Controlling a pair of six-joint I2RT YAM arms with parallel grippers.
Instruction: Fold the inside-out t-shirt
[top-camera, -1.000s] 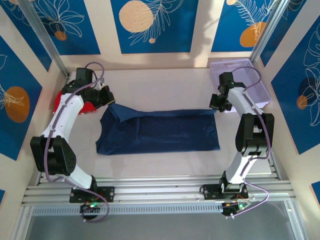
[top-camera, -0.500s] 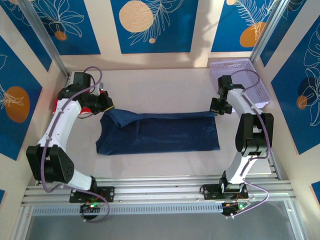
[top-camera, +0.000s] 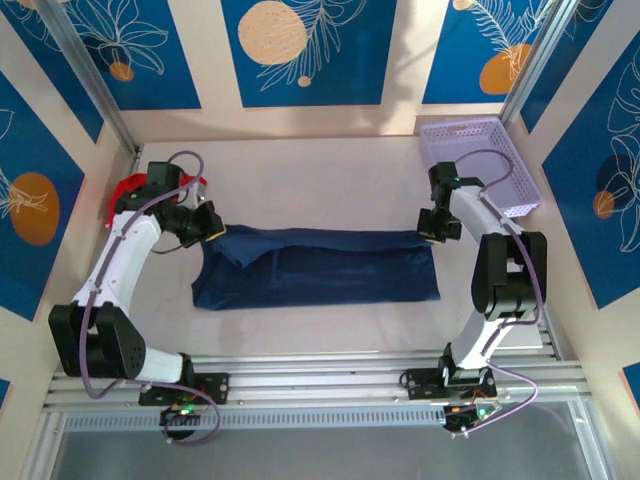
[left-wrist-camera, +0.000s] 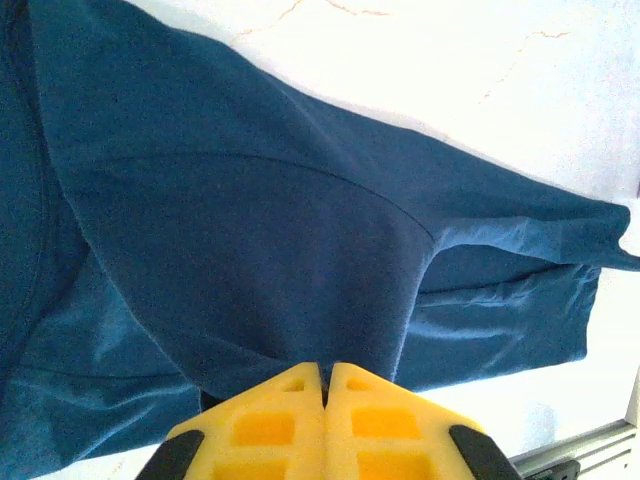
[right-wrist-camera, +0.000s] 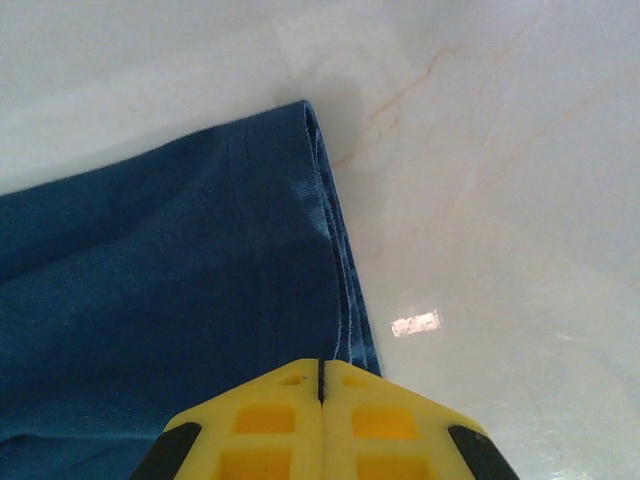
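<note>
the inside-out t-shirt (top-camera: 320, 268) is gripped at both far corners — left gripper (top-camera: 207, 228) and right gripper (top-camera: 433, 231) are clamped on cloth.

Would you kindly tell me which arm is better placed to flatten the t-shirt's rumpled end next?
Left, probably: the left pincer is shut on the t-shirt right at that raised, creased end, while the right pincer grips the flat opposite corner.
</note>
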